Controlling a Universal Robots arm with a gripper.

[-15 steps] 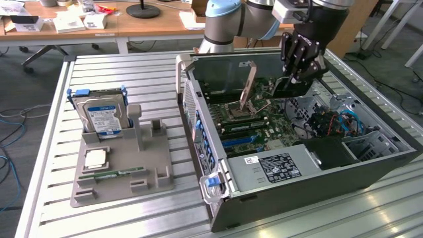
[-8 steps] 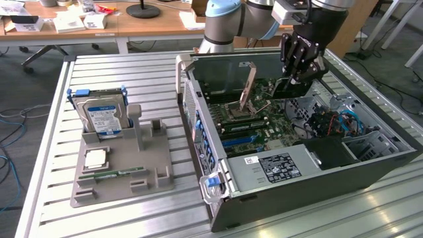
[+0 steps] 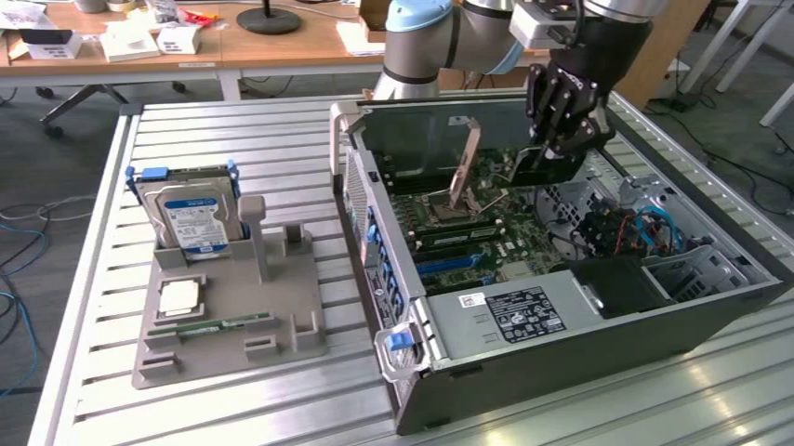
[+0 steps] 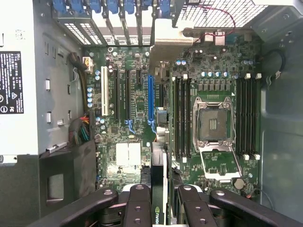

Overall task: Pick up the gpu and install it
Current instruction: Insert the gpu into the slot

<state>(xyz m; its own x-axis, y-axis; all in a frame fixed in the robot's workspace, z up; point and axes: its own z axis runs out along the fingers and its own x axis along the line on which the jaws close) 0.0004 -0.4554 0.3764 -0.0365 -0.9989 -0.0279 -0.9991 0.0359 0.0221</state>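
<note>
Claw (image 3: 561, 139) partly closed, gripping the gpu (image 3: 546, 169) edge-on above the motherboard (image 4: 137, 118), in the far part of the open case (image 3: 596, 344). Card stiff, light, probably fragile; best held by its flat faces.

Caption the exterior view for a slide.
Black pincer holds a flat dark gpu card over the green motherboard in the open grey case.

gpu (image 3: 548, 171): dark flat card, on edge between jaws, hanging above motherboard (image 3: 466, 237) inside open case (image 3: 596, 344)
</note>
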